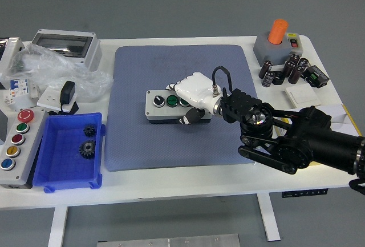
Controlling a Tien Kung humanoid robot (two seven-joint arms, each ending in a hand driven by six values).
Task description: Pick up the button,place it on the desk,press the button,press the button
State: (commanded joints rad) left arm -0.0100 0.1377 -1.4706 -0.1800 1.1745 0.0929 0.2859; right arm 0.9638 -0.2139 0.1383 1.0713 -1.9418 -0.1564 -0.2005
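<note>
A grey button box (162, 107) with a black knob and green buttons on top lies on the blue-grey mat (182, 76) near its middle. My right hand (193, 97), white with black fingertips, is curled over the box's right end, thumb at its front side, covering part of the top. The black right arm (291, 138) reaches in from the lower right. The left arm is out of sight.
A blue bin (68, 153) with two black gears sits front left, beside a grey panel (17, 144) of coloured buttons. A clear-lidded box (65, 46) and plastic bag (51, 70) are back left. An orange-topped switch (278, 40) and several capacitors (285, 70) stand back right.
</note>
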